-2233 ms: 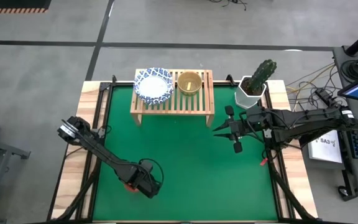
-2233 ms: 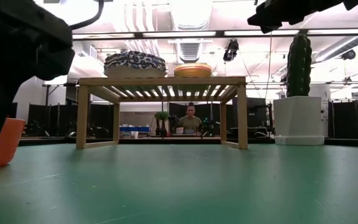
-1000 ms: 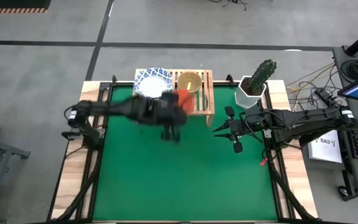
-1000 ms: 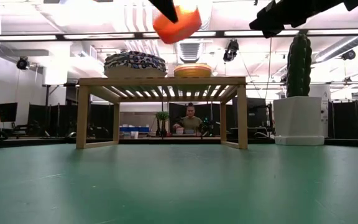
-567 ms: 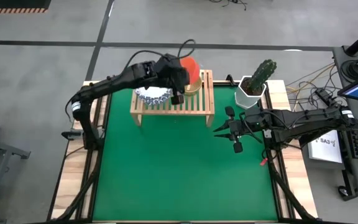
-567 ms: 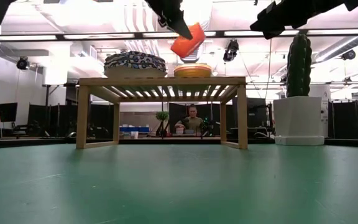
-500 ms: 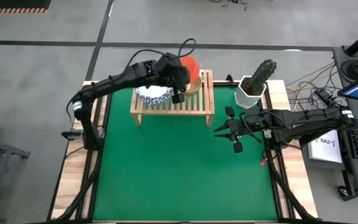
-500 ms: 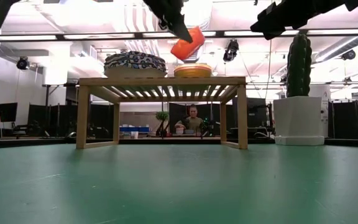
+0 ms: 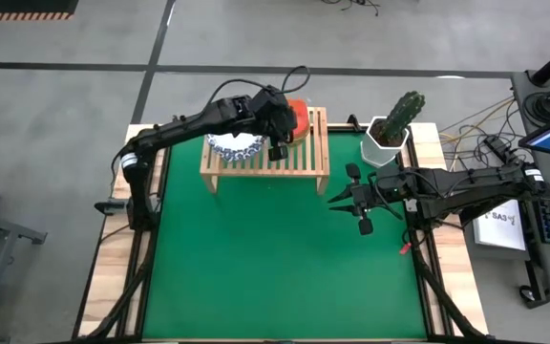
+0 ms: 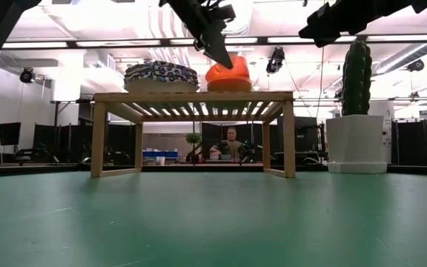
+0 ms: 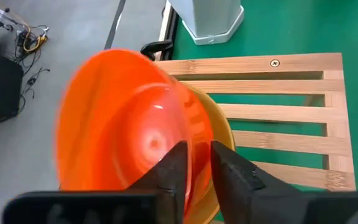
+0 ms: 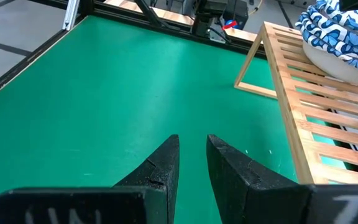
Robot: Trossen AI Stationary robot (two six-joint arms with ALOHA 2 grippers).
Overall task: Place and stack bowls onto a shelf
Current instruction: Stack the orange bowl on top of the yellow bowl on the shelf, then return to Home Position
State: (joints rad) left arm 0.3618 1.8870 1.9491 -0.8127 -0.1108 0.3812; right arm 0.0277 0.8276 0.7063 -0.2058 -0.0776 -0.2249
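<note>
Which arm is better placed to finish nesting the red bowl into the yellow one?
Left. The left gripper already grips the red bowl on the yellow bowl; the right gripper waits beside the shelf.

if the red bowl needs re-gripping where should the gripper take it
By the rim, from above. The red bowl is held tilted over the yellow bowl on the shelf, so its upper edge is free. The left gripper already pinches it that way.
</note>
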